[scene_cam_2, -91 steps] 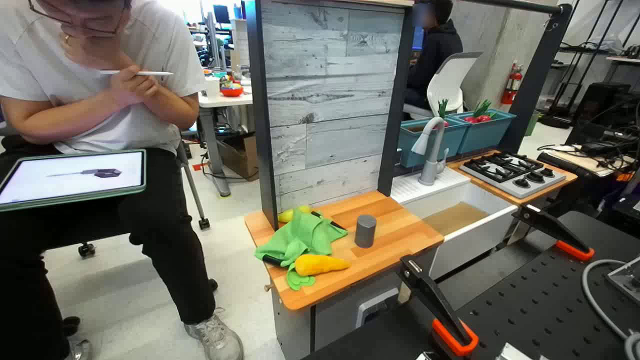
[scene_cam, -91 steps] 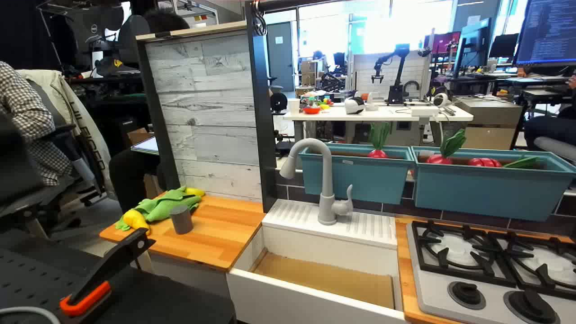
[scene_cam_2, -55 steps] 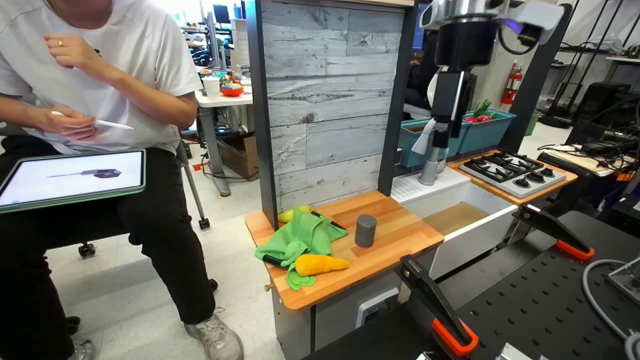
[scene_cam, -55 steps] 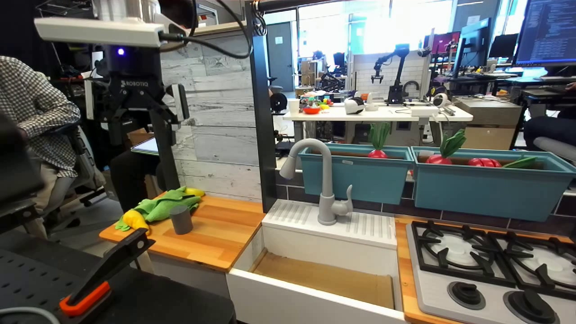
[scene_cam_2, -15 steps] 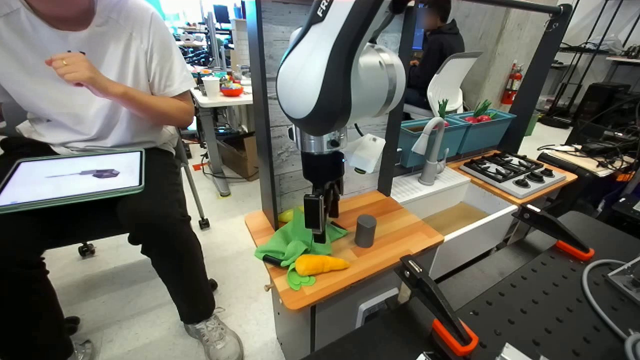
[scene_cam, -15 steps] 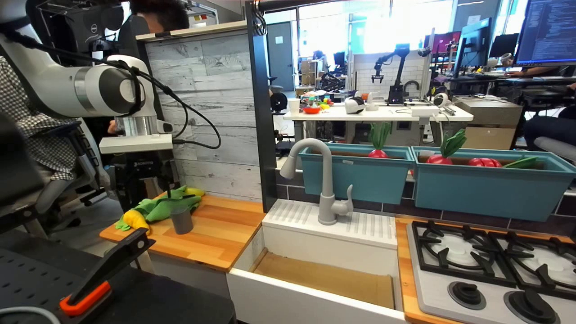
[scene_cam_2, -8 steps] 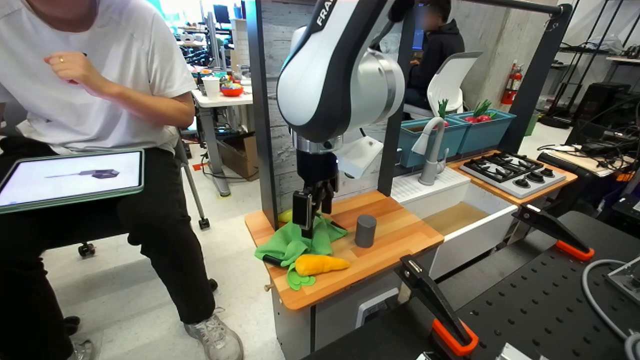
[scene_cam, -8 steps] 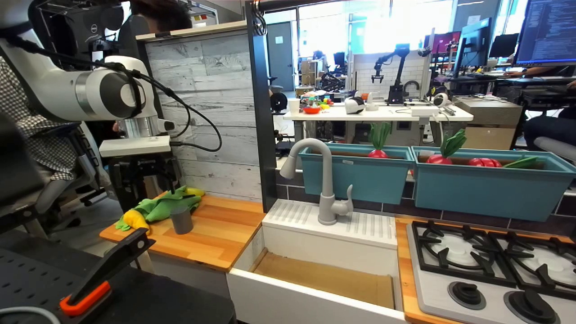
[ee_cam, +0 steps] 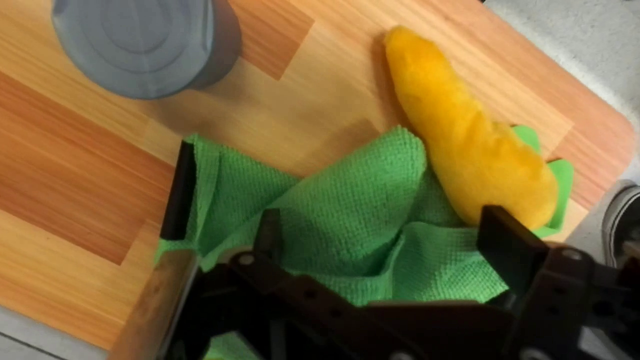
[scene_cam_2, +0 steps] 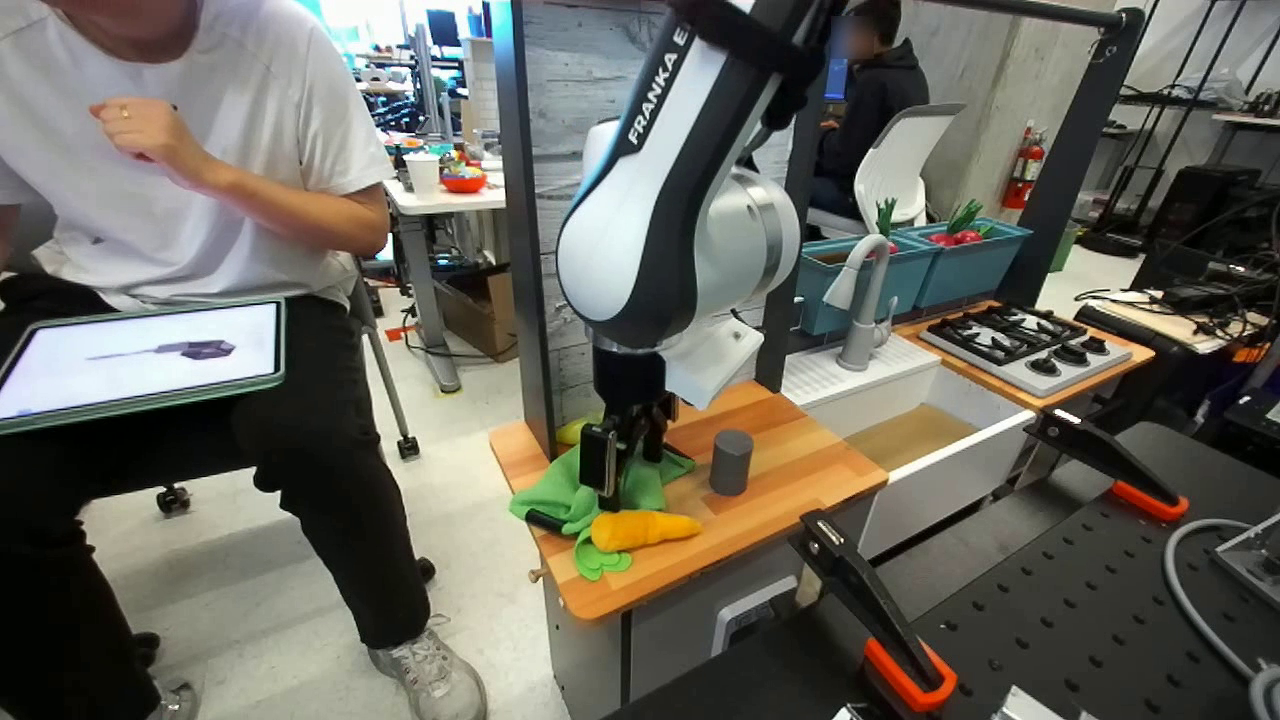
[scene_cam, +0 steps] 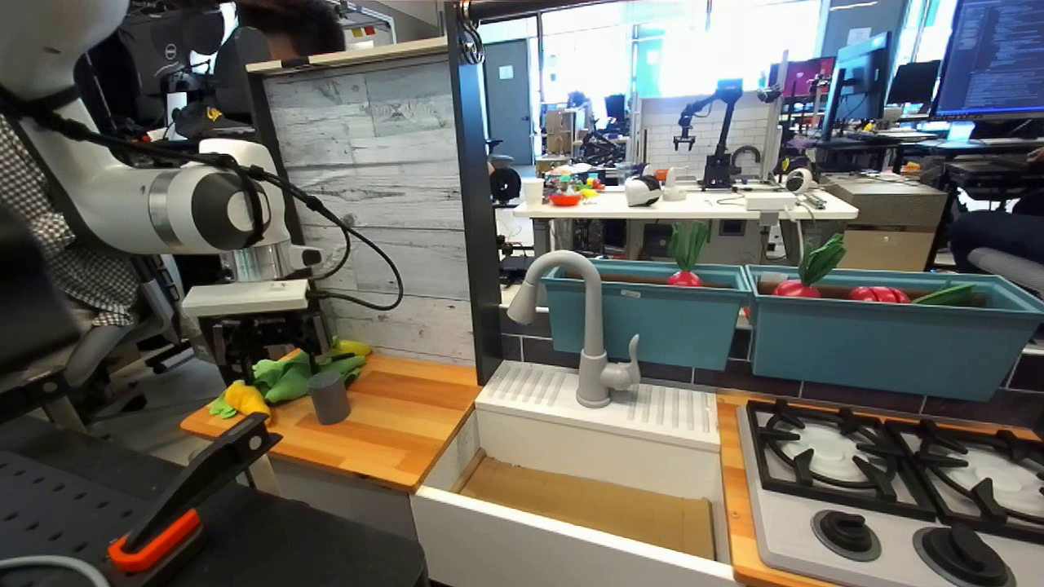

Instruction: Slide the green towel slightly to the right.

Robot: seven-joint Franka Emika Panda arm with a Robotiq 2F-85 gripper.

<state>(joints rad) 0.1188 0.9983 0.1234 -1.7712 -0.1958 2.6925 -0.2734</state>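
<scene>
The crumpled green towel (scene_cam_2: 560, 490) lies on the left wooden counter, beside the grey-white panel. It also shows in the other views (scene_cam: 285, 381) (ee_cam: 345, 210). My gripper (scene_cam_2: 632, 483) points down over the towel. In the wrist view the gripper (ee_cam: 382, 222) is open, its fingers wide apart with towel folds between them. The right finger there overlaps the end of a yellow plush vegetable (ee_cam: 465, 135), which lies against the towel. Whether the fingertips touch the towel is hard to tell. Black handle-like pieces (scene_cam_2: 543, 520) stick out from under the towel; what they belong to is hidden.
A grey cylinder (scene_cam_2: 731, 462) stands upright on the counter, near the towel. Another yellow object (scene_cam: 353, 348) lies behind the towel by the panel. The sink (scene_cam: 563, 554) and faucet (scene_cam: 593, 342) adjoin the counter. A black clamp (scene_cam_2: 870, 590) is near its front edge.
The arm has come into view and moved down over the counter. In the last half second the gripper has lowered further, to the level of the towel. The towel has hardly moved.
</scene>
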